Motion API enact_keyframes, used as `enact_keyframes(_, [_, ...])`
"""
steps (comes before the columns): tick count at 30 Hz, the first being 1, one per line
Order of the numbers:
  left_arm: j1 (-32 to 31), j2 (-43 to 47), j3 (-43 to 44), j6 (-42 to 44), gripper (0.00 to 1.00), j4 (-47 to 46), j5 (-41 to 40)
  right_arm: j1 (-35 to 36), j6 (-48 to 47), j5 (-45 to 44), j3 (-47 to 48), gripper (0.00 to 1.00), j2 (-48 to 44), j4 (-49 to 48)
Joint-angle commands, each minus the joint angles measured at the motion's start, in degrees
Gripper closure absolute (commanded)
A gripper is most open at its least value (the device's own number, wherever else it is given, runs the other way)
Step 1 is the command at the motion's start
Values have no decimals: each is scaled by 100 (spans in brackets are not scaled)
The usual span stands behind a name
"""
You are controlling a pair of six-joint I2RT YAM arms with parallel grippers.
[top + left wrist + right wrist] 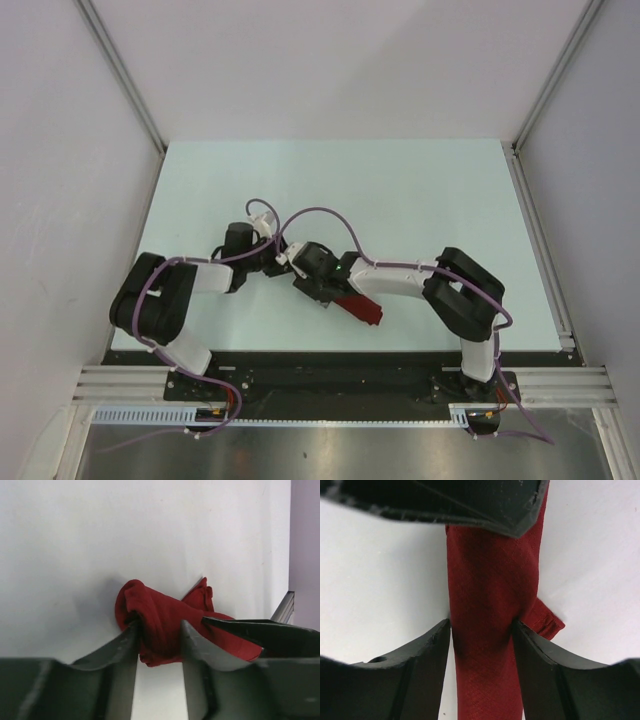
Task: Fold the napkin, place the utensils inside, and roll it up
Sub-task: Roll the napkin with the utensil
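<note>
Napkin (490,570) lies rolled. My right gripper (481,625) is closing on its middle so it can't unroll. My left gripper (159,625), at ten o'clock, straddles the end, jaws part-open; I can't tell if they grip.

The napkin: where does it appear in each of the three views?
Top external: the napkin is low centre, mostly hidden under the right arm.
Left wrist: centre, a roll between the left jaws.
Right wrist: centre, a vertical band between the right jaws.
Shared landmark: the pale table.
</note>
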State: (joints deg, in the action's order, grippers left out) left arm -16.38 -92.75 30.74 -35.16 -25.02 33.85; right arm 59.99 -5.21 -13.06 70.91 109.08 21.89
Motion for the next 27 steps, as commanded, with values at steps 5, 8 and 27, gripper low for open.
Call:
enact_keyframes(5, [12,538,301,26,30,163,-308,-523,47,1242,-254,68,325,52])
enact_keyframes(8, [65,705,213,44,27,208,-484,-821,134,2200,-236,78,290,52])
enact_keyframes(27, [-145,64,-253,-457,34,-1189,280,-1937,337,5313,10,84,975,-53])
